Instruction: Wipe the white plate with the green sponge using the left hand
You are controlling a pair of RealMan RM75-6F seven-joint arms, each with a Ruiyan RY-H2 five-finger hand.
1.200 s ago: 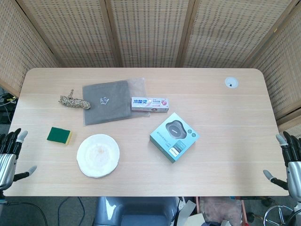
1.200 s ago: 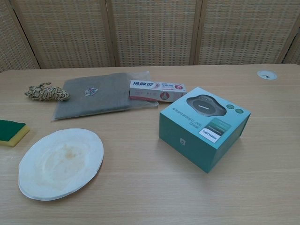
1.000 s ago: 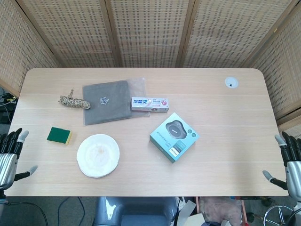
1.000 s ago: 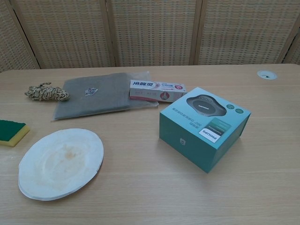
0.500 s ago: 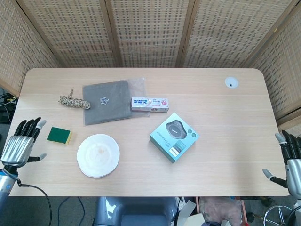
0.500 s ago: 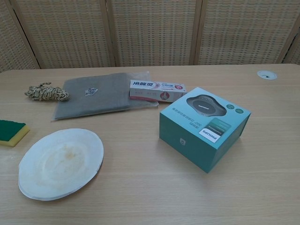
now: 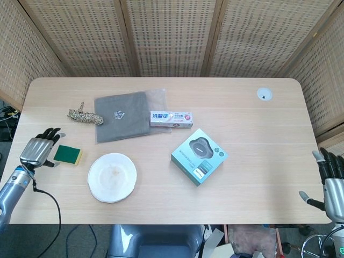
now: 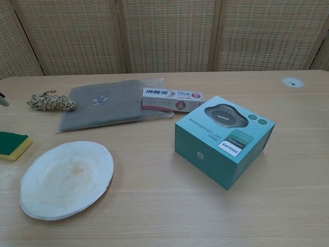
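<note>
My left hand (image 7: 38,150), fingers spread and empty, hovers just left of the flat rectangular green-and-yellow sponge (image 7: 67,155).

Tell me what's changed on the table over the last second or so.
The left hand has come down from the table's near left corner and moved in to just left of the sponge, fingers apart, holding nothing. Its fingertip now shows at the chest view's left edge. The right hand has barely shifted at the near right corner. The sponge, plate, cloth, toothpaste box, twine and teal box stayed put.
</note>
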